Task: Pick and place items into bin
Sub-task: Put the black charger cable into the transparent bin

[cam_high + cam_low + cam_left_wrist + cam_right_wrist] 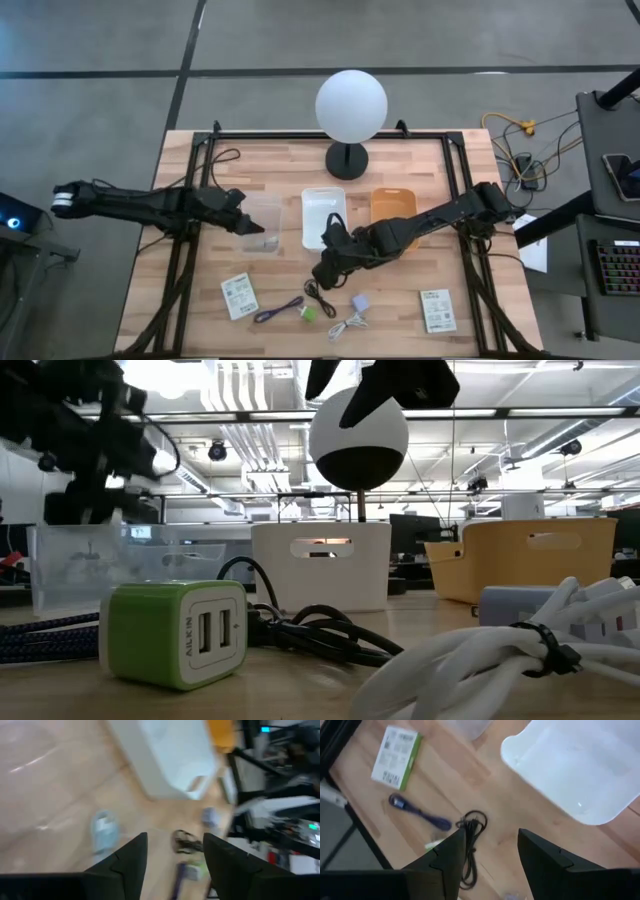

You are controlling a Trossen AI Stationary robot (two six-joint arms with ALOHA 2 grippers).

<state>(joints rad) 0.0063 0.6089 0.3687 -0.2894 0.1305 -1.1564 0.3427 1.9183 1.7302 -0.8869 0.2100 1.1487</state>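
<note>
We see the right gripper (pixel 487 852), jaws apart and empty, above the black cable (pixel 471 827) at 6 o'clock of the white bin (pixel 323 215). Left gripper (pixel 172 852), jaws apart, over the clear bin (pixel 262 222), contents blurred.

Bright, even overhead light w/ soft shadows (left wrist view motion-blurred), ceiling strips (pixel 260 400) glaring.

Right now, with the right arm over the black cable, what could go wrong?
The black cable lies in a loose coil, so the open right gripper might catch one loop and drag the rest. It could also snag on the white bin rim. The left gripper hangs open over the clear bin.
</note>
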